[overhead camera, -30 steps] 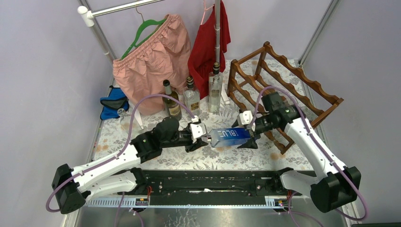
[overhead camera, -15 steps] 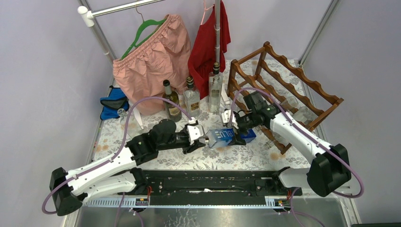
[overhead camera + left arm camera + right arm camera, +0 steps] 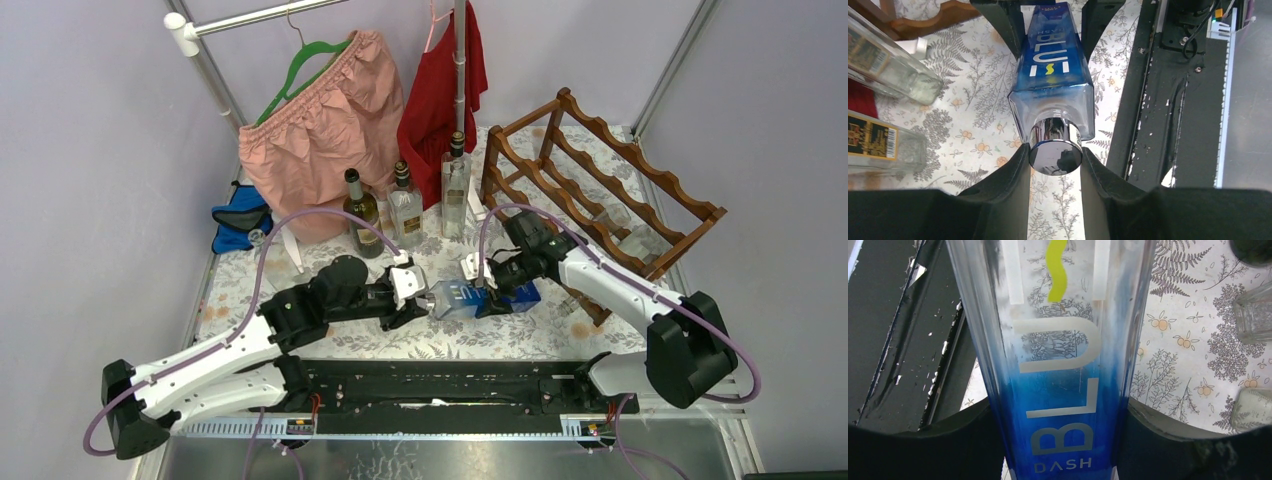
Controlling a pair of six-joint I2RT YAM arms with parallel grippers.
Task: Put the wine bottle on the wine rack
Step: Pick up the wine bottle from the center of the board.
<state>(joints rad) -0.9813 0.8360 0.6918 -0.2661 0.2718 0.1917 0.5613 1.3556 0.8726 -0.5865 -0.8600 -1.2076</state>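
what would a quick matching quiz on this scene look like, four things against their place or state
Things
1. blue bottle
2. left tool
3. right tool
4. rack

Place or state
a. shut on the bottle's body
b. standing at the far right
c. shut on the silver cap
d. lying on its side between the two tools

Pairs: 1-d, 2-c, 3-a, 4-b

The wine bottle (image 3: 1052, 75) is blue fading to clear (white lettering, yellow squiggle); the tablecloth (image 3: 973, 100) shows grey ferns.
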